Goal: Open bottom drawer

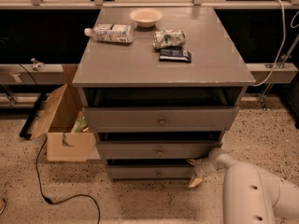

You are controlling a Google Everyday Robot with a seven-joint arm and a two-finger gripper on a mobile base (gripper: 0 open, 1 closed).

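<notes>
A speckled floor (140,204) is seen; a cardboard box (70,146) and black cable (46,200) are placed left; dark panels (42,36), perhaps glass, are set far.

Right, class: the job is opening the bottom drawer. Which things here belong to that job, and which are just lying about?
Belong to the job:
bottom drawer
its round knob
gripper, at the drawer's right end

Just lying about:
bowl, plastic bottle, green snack bag and dark packet on the cabinet top
cardboard box
black cable
</notes>
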